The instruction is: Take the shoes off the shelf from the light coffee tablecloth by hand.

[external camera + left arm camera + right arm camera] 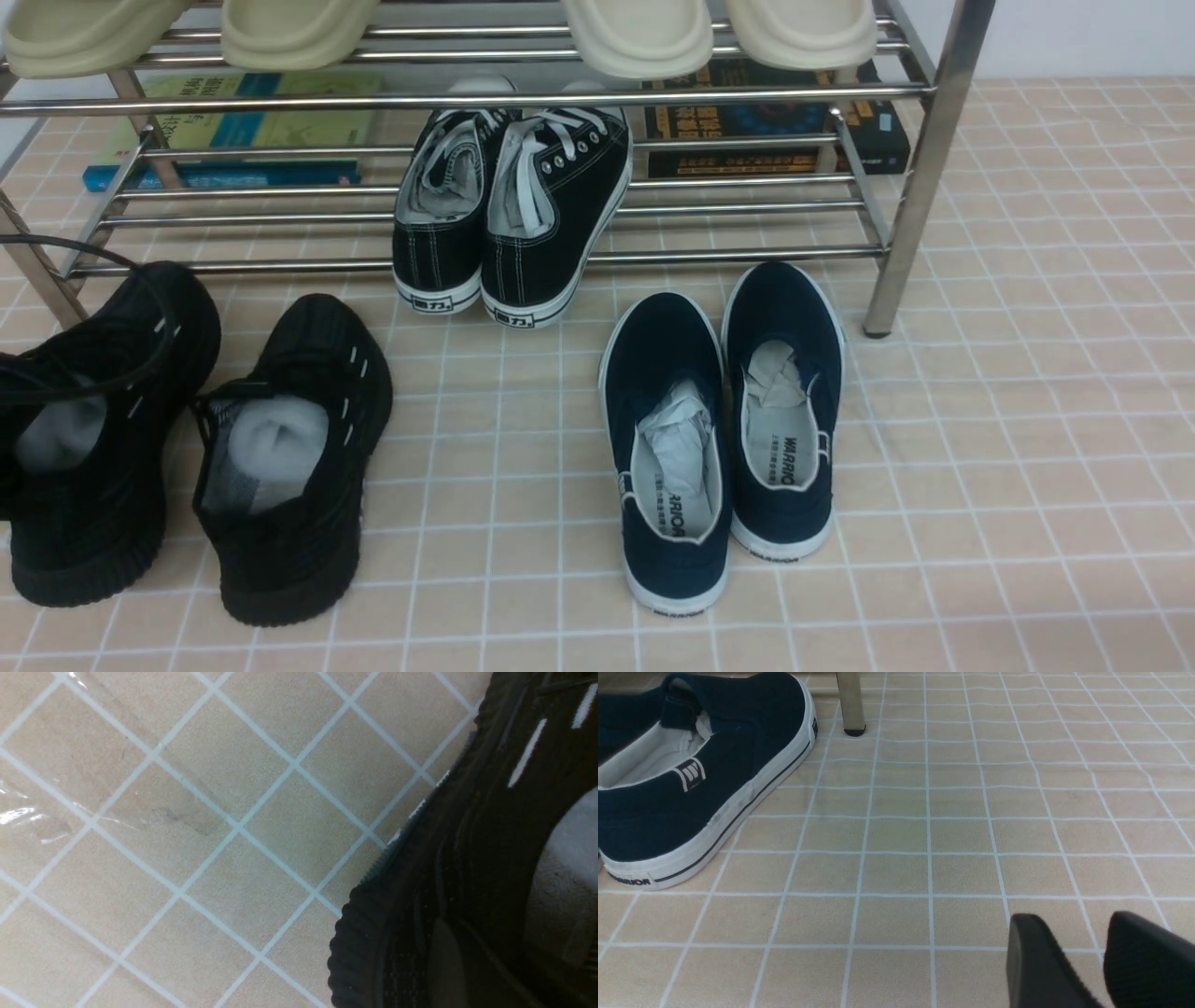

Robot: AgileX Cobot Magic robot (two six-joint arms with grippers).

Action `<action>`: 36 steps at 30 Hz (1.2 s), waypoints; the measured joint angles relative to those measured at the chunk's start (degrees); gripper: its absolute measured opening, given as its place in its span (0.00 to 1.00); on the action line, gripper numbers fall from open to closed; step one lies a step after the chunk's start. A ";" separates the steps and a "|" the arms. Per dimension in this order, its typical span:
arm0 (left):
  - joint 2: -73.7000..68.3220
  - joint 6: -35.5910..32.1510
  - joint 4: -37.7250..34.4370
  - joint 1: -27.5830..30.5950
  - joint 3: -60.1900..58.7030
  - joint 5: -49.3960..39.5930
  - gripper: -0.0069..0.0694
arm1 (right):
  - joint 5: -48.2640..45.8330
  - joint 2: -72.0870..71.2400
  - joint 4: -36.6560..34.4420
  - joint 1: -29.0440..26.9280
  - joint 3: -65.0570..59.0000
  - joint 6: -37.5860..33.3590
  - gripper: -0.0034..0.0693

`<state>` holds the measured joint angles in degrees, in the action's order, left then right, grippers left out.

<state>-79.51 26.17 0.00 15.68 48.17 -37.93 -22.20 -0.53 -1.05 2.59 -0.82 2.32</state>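
- Sneakers [294, 569], all-black knit with ribbed soles: both off the chrome rack [747, 253] and on the light grid-patterned cloth [485, 523], in front of the rack at its left end. The two stand side by side, soles down, toes toward the rack; the outer one is cut by the left edge of the front view.
- White stuffing [278, 448] visible inside both; small white dashes noted on the sides.
- Dark cable [56, 240] loops across the front view over the outer sneaker; contact cannot be determined.
- Left claw [452, 927]: narrow, tips together, dark and blurred against a black sneaker in the left wrist view. Whether any fabric is pinched cannot be told.
- Right claw [1073, 919]: tips apart with a modest gap, nothing between them, over the cloth; navy shoe well apart from it.
- Black canvas lace-ups [551, 252]: on the lower tier, side by side, heels overhanging the front tube.
- Navy slip-ons [667, 327] with white soles: on the cloth in front of the rack, to the right of the sneakers, toes toward the rack, paper inside.
- Upper tier: olive-beige clogs [289, 42] at left, cream clogs [639, 47] at right.
- Yellow-green book [317, 121] and dark book [738, 126]: lying behind the lower tier's front tubes.
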 joint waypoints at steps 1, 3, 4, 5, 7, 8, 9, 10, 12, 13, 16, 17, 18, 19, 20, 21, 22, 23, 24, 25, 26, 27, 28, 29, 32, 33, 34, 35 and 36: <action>0.00 -0.44 0.00 0.00 0.00 -0.27 0.12 | 0.00 0.00 0.00 0.00 0.00 0.00 0.38; -0.05 -1.60 -0.54 0.00 0.10 -0.63 0.12 | 0.00 0.00 0.00 0.00 0.00 0.00 0.38; -0.05 -2.03 -0.54 -0.06 0.10 -1.11 0.12 | 0.00 0.00 0.00 0.00 0.00 0.00 0.38; -0.05 -2.29 -0.54 -0.06 0.10 -1.23 0.12 | 0.00 0.00 0.00 0.00 0.00 0.00 0.38; -0.05 -2.50 -0.71 -0.06 0.10 -1.17 0.12 | 0.00 0.00 0.00 0.00 0.00 0.00 0.38; -0.05 -2.50 -0.79 -0.06 0.10 -1.16 0.12 | 0.00 0.00 0.00 0.00 0.00 0.00 0.38; -0.05 -2.67 -1.38 -0.06 0.10 -0.98 0.12 | 0.00 0.00 0.00 0.00 0.00 0.00 0.38; -0.05 -2.66 -1.62 -0.06 0.10 -0.91 0.12 | 0.00 0.00 0.00 0.00 0.00 0.00 0.38; -0.05 -2.73 -2.17 -0.06 0.10 -0.84 0.12 | 0.00 0.00 0.00 0.00 0.00 0.00 0.38; -0.05 -3.06 -2.78 -0.06 0.10 -0.79 0.12 | 0.00 0.00 0.00 0.00 0.00 0.00 0.38; -0.05 -5.31 -4.90 -0.06 0.10 -0.72 0.12 | 0.00 0.00 0.00 0.00 0.00 0.00 0.38; -0.05 -5.51 -5.04 -0.06 0.10 -0.72 0.12 | 0.00 0.00 0.00 0.00 0.00 0.00 0.38; -0.05 -6.72 -5.75 -0.06 0.10 -0.84 0.13 | 0.00 0.00 0.00 0.00 0.00 0.00 0.38; -0.05 -9.01 -6.55 -0.06 0.10 -1.15 0.13 | 0.00 0.00 0.00 0.00 0.00 0.00 0.38; -0.05 -10.56 -6.98 -0.06 0.10 -1.27 0.14 | 0.00 0.00 0.00 0.00 0.00 0.00 0.38; -0.05 -10.88 -6.99 -0.06 0.10 -1.27 0.14 | 0.00 0.00 0.00 0.00 0.00 0.00 0.38; -0.05 -13.31 -7.30 -0.06 0.10 -1.28 0.17 | 0.00 0.00 0.00 0.00 0.00 0.00 0.38; -0.05 -13.94 -7.28 -0.06 0.10 -1.33 0.19 | 0.00 0.00 0.00 0.00 0.00 0.00 0.38; -0.05 -14.32 -7.39 -0.06 0.10 -1.41 0.20 | 0.00 0.00 0.00 0.00 0.00 0.00 0.38; -0.05 -15.54 -7.50 -0.06 0.35 -2.29 0.27 | 0.00 0.00 0.00 0.00 0.00 0.00 0.38; -0.05 -15.85 -7.57 -0.06 0.73 -2.99 0.30 | 0.00 0.00 0.00 0.00 0.00 0.00 0.38; -0.05 -16.03 -7.57 -0.06 1.14 -3.78 0.34 | 0.00 0.00 0.00 0.00 0.00 0.00 0.38; -0.05 -16.09 -7.40 -0.06 1.96 -5.42 0.40 | 0.00 0.00 0.00 0.00 0.00 0.00 0.38; -0.05 -16.16 -7.18 -0.06 2.84 -7.06 0.45 | 0.00 0.00 0.00 0.00 0.00 0.00 0.38; 0.17 -16.20 -5.65 -0.06 5.53 -11.55 0.54 | 0.00 0.00 0.00 0.00 0.00 0.00 0.38; 0.44 -16.31 -4.90 -0.06 6.79 -13.66 0.55 | 0.00 0.00 0.00 0.00 0.00 0.00 0.38; 0.95 -16.78 -4.22 -0.06 8.03 -16.04 0.55 | 0.00 0.00 0.00 0.00 0.00 0.00 0.38; 1.75 -17.52 -3.72 -0.06 9.15 -18.51 0.53 | 0.00 0.00 0.00 0.00 0.00 0.00 0.38; 2.79 -18.28 -3.50 -0.06 9.89 -20.41 0.50 | 0.00 0.00 0.00 0.00 0.00 0.00 0.38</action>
<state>-76.72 7.89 -3.50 15.62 58.06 -58.34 -22.20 -0.53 -1.05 2.59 -0.82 2.32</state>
